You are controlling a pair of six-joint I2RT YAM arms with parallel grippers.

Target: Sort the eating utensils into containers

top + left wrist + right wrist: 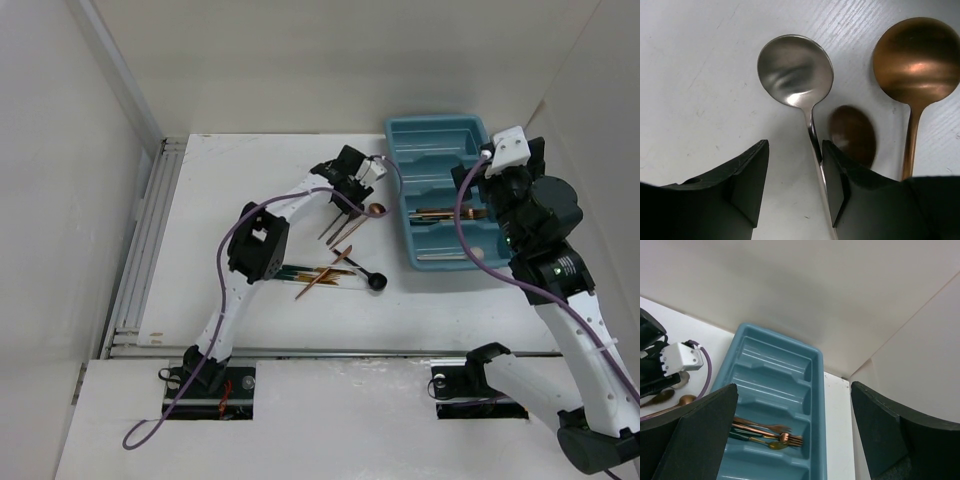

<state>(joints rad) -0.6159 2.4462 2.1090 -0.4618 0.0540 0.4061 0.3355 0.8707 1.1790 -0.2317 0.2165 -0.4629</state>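
In the left wrist view my left gripper (795,150) is open around the handle of a silver spoon (795,70) lying on the table. The handle touches the right finger (837,185); a gap remains on the left finger's side. A copper spoon (917,55) and a darker brown spoon bowl (852,135) lie just right of it. The top view shows this gripper (350,203) left of the teal tray (436,140). My right gripper (792,390) hangs wide open and empty above the tray (775,337), where forks (775,432) lie in one compartment. More utensils (325,272) lie in a pile mid-table.
A black round-headed spoon (376,283) lies at the right end of the pile. A metal rail (150,240) runs along the table's left edge. White walls close in behind and to the right of the tray. A purple cable (232,250) runs along the left arm.
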